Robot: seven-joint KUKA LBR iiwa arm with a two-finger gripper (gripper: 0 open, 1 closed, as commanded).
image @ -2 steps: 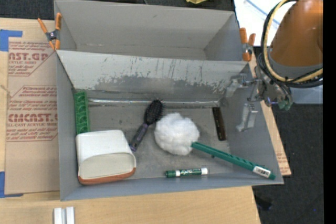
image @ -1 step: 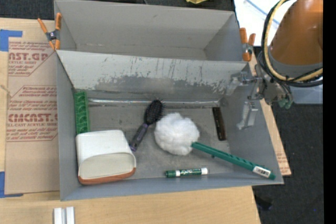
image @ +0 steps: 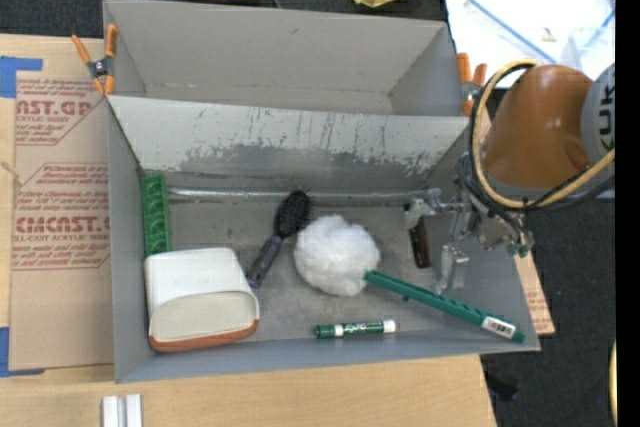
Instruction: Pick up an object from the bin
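The gripper point(image: 447, 250) hangs low at the 3 o'clock side of the grey bin point(image: 270, 130), under the arm's rounded orange cover point(image: 535, 125). From where I stand I cannot tell whether the gripper is open or closed.

Just beside it, at its 9 o'clock, a small dark brown block point(image: 421, 246) lies on the bin floor. Whether the two touch I cannot tell. At the gripper's 6 o'clock lies a long green rod point(image: 440, 300), slanting from the middle of the floor towards the bin's 4 o'clock corner.

A fluffy white ball point(image: 335, 256) sits near the floor's centre, touching the rod's upper end. At the ball's 9 o'clock is a black hairbrush point(image: 279, 236), head up towards 12. A green marker point(image: 355, 328) lies flat at 6 o'clock near the front wall. A white box with an orange base point(image: 198, 297) fills the 8 o'clock corner, and a green strip point(image: 153, 213) stands along the 9 o'clock wall.
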